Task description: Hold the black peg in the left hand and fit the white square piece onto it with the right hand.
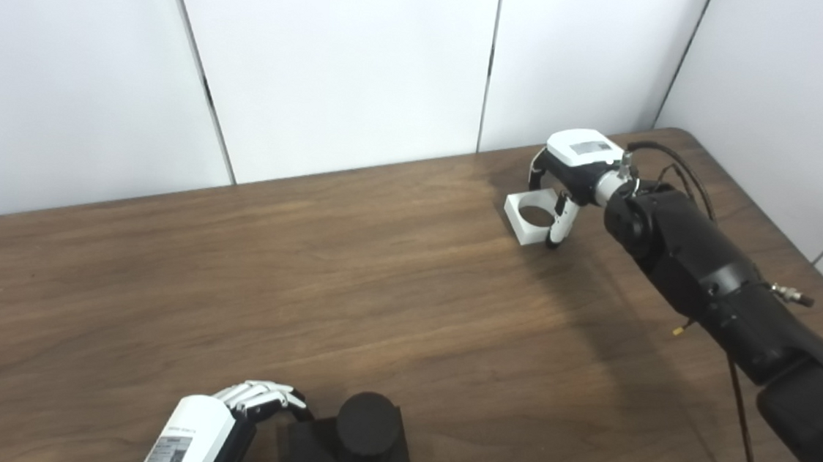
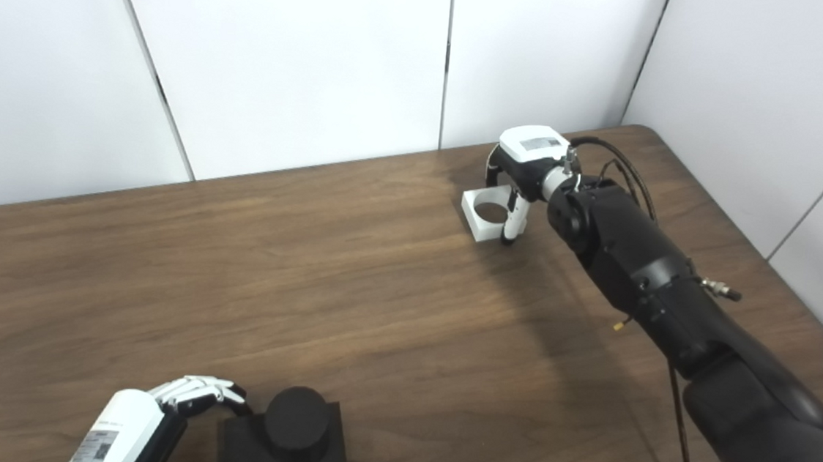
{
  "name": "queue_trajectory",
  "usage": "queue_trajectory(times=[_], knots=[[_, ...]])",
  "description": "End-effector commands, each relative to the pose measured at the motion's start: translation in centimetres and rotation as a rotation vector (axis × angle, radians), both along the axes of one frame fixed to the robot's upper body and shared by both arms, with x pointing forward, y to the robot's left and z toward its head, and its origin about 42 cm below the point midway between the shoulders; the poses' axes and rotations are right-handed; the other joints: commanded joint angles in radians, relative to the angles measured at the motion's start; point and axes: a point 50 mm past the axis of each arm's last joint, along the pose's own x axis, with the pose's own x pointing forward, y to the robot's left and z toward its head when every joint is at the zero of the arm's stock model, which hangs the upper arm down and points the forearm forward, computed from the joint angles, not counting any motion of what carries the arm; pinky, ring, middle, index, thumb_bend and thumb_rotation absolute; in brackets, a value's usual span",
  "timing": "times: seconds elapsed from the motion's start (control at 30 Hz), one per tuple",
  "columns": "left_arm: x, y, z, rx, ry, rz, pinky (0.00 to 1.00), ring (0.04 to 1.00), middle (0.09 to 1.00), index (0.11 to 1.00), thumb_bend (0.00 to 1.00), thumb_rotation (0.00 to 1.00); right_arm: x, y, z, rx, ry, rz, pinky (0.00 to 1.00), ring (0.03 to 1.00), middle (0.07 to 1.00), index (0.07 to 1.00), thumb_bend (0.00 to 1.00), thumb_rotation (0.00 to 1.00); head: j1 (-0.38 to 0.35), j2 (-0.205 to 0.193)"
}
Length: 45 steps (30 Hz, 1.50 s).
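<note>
Black peg [image 1: 364,440] beside left robot hand [image 1: 235,415]; right robot hand [image 2: 522,177] straddles white square piece [image 2: 485,215].

White-shelled left hand [image 1: 219,429] carries a printed label and pale segmented fingers [image 1: 263,394]; the right hand [image 1: 570,177], white and black, joins a bulky black arm [image 1: 708,284] trailing thin dark cables [image 1: 741,426].
</note>
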Motion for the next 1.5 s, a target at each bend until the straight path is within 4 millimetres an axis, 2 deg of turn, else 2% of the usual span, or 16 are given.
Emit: queue_trajectory(times=[0.0, 0.13, 0.37, 0.5, 0.7, 0.87, 1.07, 1.47], knots=[[-1.2, -0.9, -1.0, 0.022, 0.076, -0.048, 0.67, 0.744, 0.712, 0.486, 0.51, 0.04, -0.1, -1.0, 2.2, -0.022, -0.034, 0.016, 0.76, 0.825, 0.768, 0.484, 0.52, 0.13, 0.006, 0.004], [-1.0, -1.3, -0.8, 0.023, 0.074, -0.047, 0.67, 0.742, 0.711, 0.485, 0.51, 0.04, -0.7, -0.5, 4.1, -0.046, -0.018, 0.053, 0.78, 0.844, 0.771, 0.485, 0.52, 0.13, 0.040, 0.018], [-0.6, -2.3, -1.0, 0.017, 0.085, -0.043, 0.67, 0.744, 0.715, 0.486, 0.51, 0.04, -3.0, 1.6, 8.8, -0.052, -0.012, 0.186, 0.82, 0.846, 0.760, 0.483, 0.52, 0.13, 0.129, 0.052], [-0.3, -2.8, -1.2, 0.016, 0.127, -0.021, 0.65, 0.759, 0.732, 0.488, 0.51, 0.04, -5.8, 4.4, 12.2, -0.051, -0.020, 0.296, 0.81, 0.838, 0.752, 0.483, 0.52, 0.13, 0.157, 0.065], [0.2, -3.7, -1.2, 0.039, 0.150, -0.012, 0.66, 0.776, 0.746, 0.488, 0.51, 0.05, -10.3, 8.6, 15.4, -0.047, -0.029, 0.455, 0.81, 0.855, 0.767, 0.483, 0.52, 0.13, 0.184, 0.082], [0.6, -4.1, -1.2, 0.057, 0.183, -0.005, 0.69, 0.791, 0.751, 0.488, 0.51, 0.05, -13.0, 10.6, 16.4, -0.030, -0.041, 0.543, 0.82, 0.861, 0.775, 0.484, 0.52, 0.13, 0.189, 0.094], [0.9, -4.5, -0.9, 0.064, 0.239, 0.005, 0.71, 0.804, 0.758, 0.487, 0.51, 0.05, -15.2, 12.6, 17.2, -0.004, -0.064, 0.640, 0.81, 0.852, 0.769, 0.484, 0.52, 0.13, 0.193, 0.114], [1.3, -4.5, -0.8, 0.073, 0.298, 0.008, 0.71, 0.814, 0.773, 0.487, 0.51, 0.05, -17.9, 15.2, 17.2, 0.053, -0.078, 0.758, 0.78, 0.828, 0.751, 0.482, 0.52, 0.13, 0.190, 0.142]])
